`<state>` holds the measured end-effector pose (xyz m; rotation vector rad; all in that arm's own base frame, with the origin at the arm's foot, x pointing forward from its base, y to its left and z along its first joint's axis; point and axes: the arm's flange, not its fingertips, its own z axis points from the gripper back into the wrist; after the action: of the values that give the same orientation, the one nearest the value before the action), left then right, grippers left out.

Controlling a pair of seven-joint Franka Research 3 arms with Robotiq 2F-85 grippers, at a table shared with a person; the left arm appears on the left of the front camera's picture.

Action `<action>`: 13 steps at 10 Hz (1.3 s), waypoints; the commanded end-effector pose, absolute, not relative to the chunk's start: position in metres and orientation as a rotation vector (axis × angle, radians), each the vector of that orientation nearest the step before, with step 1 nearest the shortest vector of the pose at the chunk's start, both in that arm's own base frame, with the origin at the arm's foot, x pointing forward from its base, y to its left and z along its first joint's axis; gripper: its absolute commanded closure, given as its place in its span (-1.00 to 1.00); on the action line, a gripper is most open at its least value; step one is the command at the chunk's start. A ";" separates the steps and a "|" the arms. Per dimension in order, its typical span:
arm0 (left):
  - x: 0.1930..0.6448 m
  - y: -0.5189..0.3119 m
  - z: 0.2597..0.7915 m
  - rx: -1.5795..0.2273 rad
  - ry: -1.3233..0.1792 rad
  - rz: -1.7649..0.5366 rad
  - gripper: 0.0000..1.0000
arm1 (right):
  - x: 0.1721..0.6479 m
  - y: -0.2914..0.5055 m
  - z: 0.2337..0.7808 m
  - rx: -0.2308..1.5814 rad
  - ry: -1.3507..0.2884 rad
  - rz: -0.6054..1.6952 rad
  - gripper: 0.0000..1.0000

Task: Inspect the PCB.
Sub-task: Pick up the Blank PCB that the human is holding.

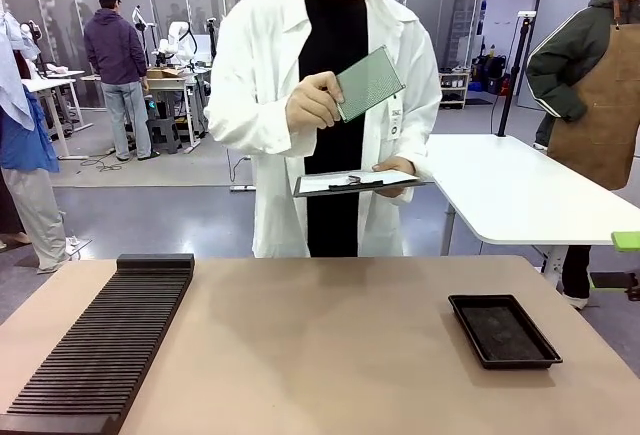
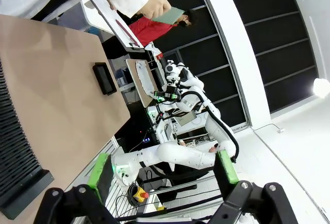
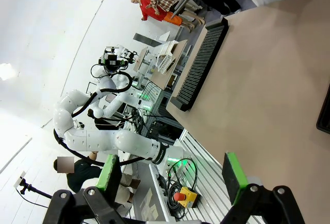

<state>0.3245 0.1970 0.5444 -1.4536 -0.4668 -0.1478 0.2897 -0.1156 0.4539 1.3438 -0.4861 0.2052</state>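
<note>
A: PCB (image 1: 368, 83)?
B: Far side, tilted, held up in the person's hand (image 1: 315, 103), above a clipboard (image 1: 355, 183).
A: Pincers?
B: Spread wide, holding nothing: left gripper (image 2: 164, 175), right gripper (image 3: 171, 177) alike.
A: On the table (image 1: 320, 345)?
B: Tray (image 1: 505, 330) near right, rack (image 1: 100, 345) near left.

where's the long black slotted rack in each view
Front view: the long black slotted rack lies at lower left, along the table's left side.
Left wrist view: the rack runs down the left edge to the bottom corner.
Right wrist view: the rack slants across the upper middle.
Shared landmark: the beige tabletop under it.
</note>
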 end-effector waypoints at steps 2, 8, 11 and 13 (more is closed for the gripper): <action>0.323 0.198 0.545 -1.465 -0.469 -0.169 -1.00 | 0.291 -0.117 0.456 1.353 -0.509 0.220 -1.00; 0.323 0.198 0.545 -1.465 -0.469 -0.169 -1.00 | 0.291 -0.117 0.456 1.353 -0.509 0.220 -1.00; 0.323 0.198 0.545 -1.465 -0.469 -0.169 -1.00 | 0.291 -0.117 0.456 1.353 -0.509 0.220 -1.00; 0.323 0.198 0.545 -1.465 -0.469 -0.169 -1.00 | 0.291 -0.117 0.456 1.353 -0.509 0.220 -1.00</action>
<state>0.3245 0.1970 0.5444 -1.4536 -0.4668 -0.1479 0.2897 -0.1156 0.4539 1.3438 -0.4863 0.2052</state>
